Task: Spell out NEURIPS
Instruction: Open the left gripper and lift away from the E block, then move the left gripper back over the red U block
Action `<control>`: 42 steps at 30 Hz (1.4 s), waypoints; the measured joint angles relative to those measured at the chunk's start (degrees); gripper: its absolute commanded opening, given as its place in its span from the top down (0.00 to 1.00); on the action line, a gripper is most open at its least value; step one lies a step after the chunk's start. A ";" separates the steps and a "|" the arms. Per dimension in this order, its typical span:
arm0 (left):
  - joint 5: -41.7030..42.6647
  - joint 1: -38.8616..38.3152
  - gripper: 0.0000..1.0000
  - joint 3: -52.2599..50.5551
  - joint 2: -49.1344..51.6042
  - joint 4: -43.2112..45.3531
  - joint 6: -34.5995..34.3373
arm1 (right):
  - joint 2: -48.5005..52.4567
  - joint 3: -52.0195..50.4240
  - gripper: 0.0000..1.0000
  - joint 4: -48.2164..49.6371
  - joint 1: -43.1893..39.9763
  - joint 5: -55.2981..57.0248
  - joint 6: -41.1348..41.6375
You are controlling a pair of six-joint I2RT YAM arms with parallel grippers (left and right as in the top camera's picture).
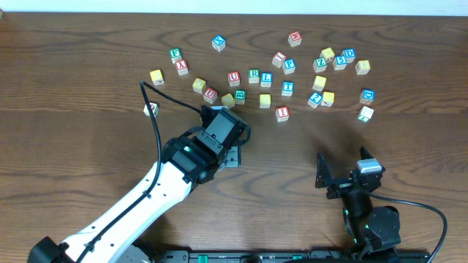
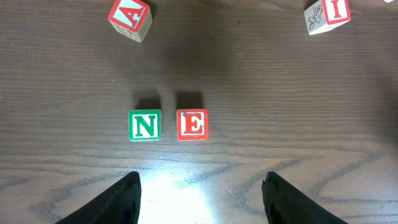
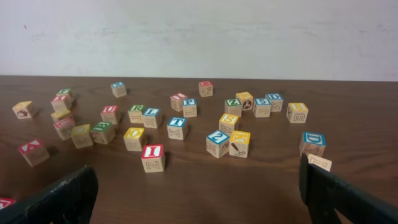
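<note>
In the overhead view the left arm (image 1: 183, 164) is reaching to the middle of the table (image 1: 73, 44) and is hiding the started word. The loose cubes are lying scattered over the upper half, and the U cube (image 1: 233, 77) is sitting there just left of the R cube (image 1: 254, 74). In the left wrist view the N cube (image 2: 145, 125) and the E cube (image 2: 193, 124) are standing side by side at mid-frame, near but not touching. The spelling therefore seems to be arriving at its third letter, and the next move is probably calling for fetching the U and setting it in line, right of the E. The left gripper (image 2: 202, 183) is hanging below them, jaws partly apart, holding and touching nothing. In the right wrist view the right gripper (image 3: 199, 202) is waiting with jaws wide apart and empty, and the pale cube by its right finger is lying nearest to it.
</note>
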 measured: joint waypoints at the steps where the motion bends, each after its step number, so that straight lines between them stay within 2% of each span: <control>1: -0.02 0.00 0.39 0.00 0.00 0.00 -0.02 | 0.00 0.00 0.01 0.02 0.00 0.00 0.00; 12: -0.02 0.26 0.39 0.00 0.00 -0.02 0.94 | 0.00 0.00 0.01 0.00 0.00 0.00 0.00; 19: 0.20 3.26 0.39 0.00 0.00 -0.24 1.68 | 0.00 0.00 0.01 0.00 0.00 0.00 0.00; 24: 0.85 5.66 0.39 0.24 0.00 -0.76 4.81 | 0.00 0.00 0.01 0.00 0.00 0.00 0.00; 26: 1.11 6.88 0.35 1.16 0.04 -1.90 6.51 | 0.00 0.00 0.01 0.02 0.00 0.00 0.00; 30: 2.08 10.14 0.28 5.77 1.70 -3.89 10.10 | 0.00 0.00 0.01 0.02 0.00 -0.02 0.00; 33: 3.65 13.27 0.27 11.61 5.40 -6.54 13.46 | 0.00 0.00 0.01 0.02 0.00 0.00 0.00; 42: 5.35 21.09 0.27 34.58 24.87 -17.44 24.74 | 0.00 0.00 0.01 0.00 0.00 0.00 0.00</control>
